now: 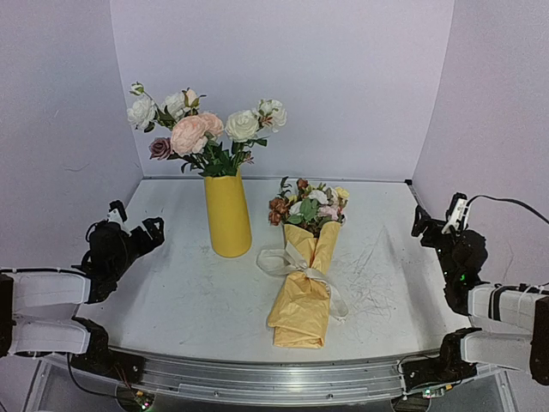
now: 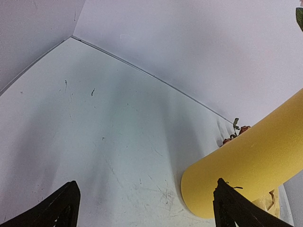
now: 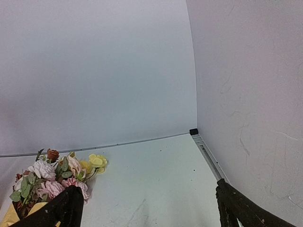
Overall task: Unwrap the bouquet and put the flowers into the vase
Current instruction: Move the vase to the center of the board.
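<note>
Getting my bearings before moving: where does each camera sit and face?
Top external: above, behind the arms, looking down on vase and bouquet; left pincer and right pincer open.
Left wrist: low, facing the vase's foot; its fingertips at bottom.
Right wrist: facing the back-right corner, bouquet lower left; its fingertips at bottom.
Shared: vase, top and left; bouquet, top and right.

I see the bouquet [image 1: 304, 292] lying flat, wrapped in yellow-orange paper (bow tied), flowers [image 1: 309, 206] at its far end, beside the upright yellow vase [image 1: 227, 215].
</note>
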Controlling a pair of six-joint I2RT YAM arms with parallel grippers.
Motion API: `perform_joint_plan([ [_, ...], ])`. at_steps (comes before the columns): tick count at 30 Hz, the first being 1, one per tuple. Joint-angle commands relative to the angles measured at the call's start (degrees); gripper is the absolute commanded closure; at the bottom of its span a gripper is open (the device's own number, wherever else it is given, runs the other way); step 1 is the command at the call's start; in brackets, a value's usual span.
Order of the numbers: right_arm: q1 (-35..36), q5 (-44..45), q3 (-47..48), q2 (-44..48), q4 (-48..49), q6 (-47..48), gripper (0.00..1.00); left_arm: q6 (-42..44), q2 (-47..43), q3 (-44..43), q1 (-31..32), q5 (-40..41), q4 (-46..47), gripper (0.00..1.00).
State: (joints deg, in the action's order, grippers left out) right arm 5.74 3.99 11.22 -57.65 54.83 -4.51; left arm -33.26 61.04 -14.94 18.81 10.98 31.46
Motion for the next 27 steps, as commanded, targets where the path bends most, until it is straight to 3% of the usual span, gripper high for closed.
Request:
perform_joint_plan([
  [1,0.01,2.59,-0.41,0.48,3.05,-0.41,0.02,0.85,-2.05,0.7,0.0,-2.96,0.35,0.0],
  [5,0.02,3.53,-0.29,2.65,0.49,-0.92,0.02,3.23,-3.81,1.38,0.06,-4.87,0.35,0.01],
  [7,0.03,9.47,-0.73,5.22,-1.48,-3.98,0.02,2.91,-5.7,3.28,0.04,-3.1,0.17,0.0],
  [10,-0.01,12.23,-1.55,6.83,-2.4,-5.65,0.02,5.22,-6.47,2.98,0.0,-10.12,0.17,0.01],
  [13,0.01,10.16,-1.63,7.15,-2.01,-4.72,0.02,5.98,-3.5,0.74,0.15,-18.05,0.18,0.01],
  [17,-0.01,6.05,0.08,7.39,-3.52,-4.36,0.02,6.1,-1.96,0.05,0.54,-20.16,0.18,0.01],
  [21,0.01,3.17,3.56,7.41,-8.29,-10.38,0.02,8.37,-1.88,-0.59,1.33,-23.48,0.33,0.01],
  [23,0.06,3.92,4.06,8.18,-9.4,-14.19,0.02,9.77,-1.64,-1.02,3.36,-22.29,0.67,0.01],
  [27,0.0,-5.11,6.1,8.03,-9.84,-13.08,0.02,11.45,0.35,-3.01,8.38,-17.42,0.9,0.01],
])
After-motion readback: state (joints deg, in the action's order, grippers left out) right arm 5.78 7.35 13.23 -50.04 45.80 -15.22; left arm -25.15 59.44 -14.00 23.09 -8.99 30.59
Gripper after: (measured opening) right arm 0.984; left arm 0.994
